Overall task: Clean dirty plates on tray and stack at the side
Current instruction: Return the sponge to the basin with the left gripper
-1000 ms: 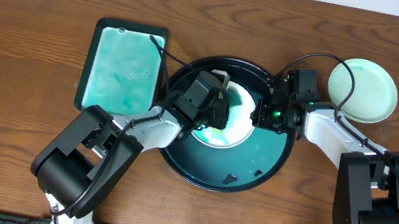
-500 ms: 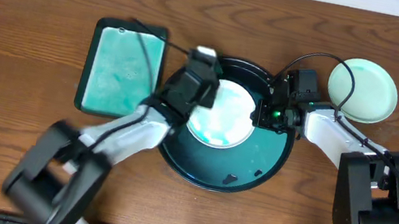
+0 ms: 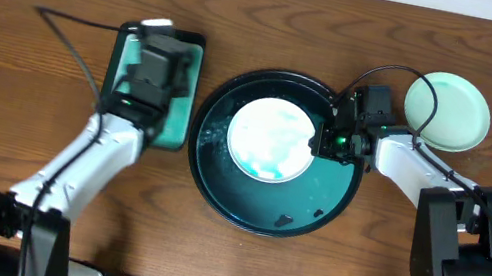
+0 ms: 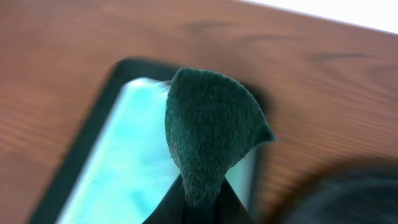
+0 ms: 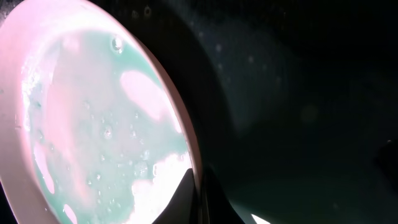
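A white plate (image 3: 271,139) with a wet teal film lies in the large round black-rimmed tray (image 3: 316,203). My right gripper (image 3: 318,143) is shut on the plate's right rim. In the right wrist view the fingers pinch that rim (image 5: 200,186), with the wet plate (image 5: 93,124) to their left and the tray's dark inside (image 5: 298,93) to their right. My left gripper (image 4: 200,193) is shut on a dark green sponge (image 4: 211,130). It hovers over the rectangular teal tray (image 4: 118,162), left of the round tray. A pale mint-green plate (image 3: 447,111) sits on the table at the upper right.
The rectangular teal tray (image 3: 116,95) lies left of the round tray, partly covered by my left gripper (image 3: 157,39). A small dark speck (image 3: 282,219) rests in the round tray's near part. Cables arc over both arms. Brown wooden table lies all around.
My left arm has swung left from over the white plate to above the rectangular tray, carrying the sponge. The plate now shows uncovered. The right arm has not moved.
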You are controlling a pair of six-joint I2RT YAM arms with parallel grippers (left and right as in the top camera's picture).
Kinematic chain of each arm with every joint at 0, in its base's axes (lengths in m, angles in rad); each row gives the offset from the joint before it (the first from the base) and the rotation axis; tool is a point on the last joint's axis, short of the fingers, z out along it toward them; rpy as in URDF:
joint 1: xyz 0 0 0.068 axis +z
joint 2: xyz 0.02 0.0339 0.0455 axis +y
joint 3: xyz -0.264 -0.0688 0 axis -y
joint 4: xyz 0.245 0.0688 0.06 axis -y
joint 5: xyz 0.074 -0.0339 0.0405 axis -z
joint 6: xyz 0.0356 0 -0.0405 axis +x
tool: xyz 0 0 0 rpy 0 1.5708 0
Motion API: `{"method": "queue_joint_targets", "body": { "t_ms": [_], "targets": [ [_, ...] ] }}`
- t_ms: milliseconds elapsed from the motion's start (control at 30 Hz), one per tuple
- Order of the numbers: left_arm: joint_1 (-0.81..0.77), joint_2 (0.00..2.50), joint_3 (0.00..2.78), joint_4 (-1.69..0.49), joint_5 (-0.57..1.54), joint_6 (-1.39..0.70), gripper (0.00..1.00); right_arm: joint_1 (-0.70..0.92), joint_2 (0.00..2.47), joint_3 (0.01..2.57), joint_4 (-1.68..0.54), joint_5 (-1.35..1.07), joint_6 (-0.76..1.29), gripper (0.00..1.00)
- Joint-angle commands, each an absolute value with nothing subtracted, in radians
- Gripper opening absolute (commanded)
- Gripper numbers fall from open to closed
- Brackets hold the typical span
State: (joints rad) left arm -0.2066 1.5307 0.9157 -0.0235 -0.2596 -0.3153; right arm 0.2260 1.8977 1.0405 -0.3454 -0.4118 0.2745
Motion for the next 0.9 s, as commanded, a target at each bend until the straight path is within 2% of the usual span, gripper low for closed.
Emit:
{"method": "queue_joint_targets", "body": {
  "t_ms": [0, 133, 367, 400, 433, 533, 700, 867],
  "targets": [
    [-0.11, 1.585, 0.915, -0.038, -0.181, -0.372, 0.08, 0.244, 1.936, 1.032, -0.352, -0.39, 0.275, 0.01],
    [-0.047, 1.669, 0.915, -0.039, -0.081, -0.373, 0.08, 0.244, 1.936, 1.032, -0.342, -0.39, 0.276, 0.01],
    [-0.036, 1.751, 0.915, -0.006, -0.076, -0.372, 0.11, 0.246, 1.936, 1.032, -0.339, -0.39, 0.276, 0.01],
    [-0.036, 1.75, 0.915, 0.006, -0.073, -0.372, 0.17, 0.246, 1.935, 1.032, -0.339, -0.39, 0.276, 0.01],
    [-0.036, 1.749, 0.915, 0.019, -0.07, -0.372, 0.35, 0.246, 1.934, 1.036, -0.34, -0.39, 0.275, 0.01],
    [-0.036, 1.735, 0.92, 0.027, -0.059, -0.373, 0.62, 0.246, 1.923, 1.043, -0.342, -0.39, 0.271, 0.01],
    [-0.036, 1.633, 0.921, 0.017, -0.033, -0.372, 0.64, 0.252, 1.853, 1.064, -0.368, -0.375, 0.21, 0.01],
    [-0.036, 1.54, 0.921, -0.008, -0.033, -0.372, 0.78, 0.278, 1.731, 1.077, -0.403, -0.188, 0.19, 0.01]
  ]
}}
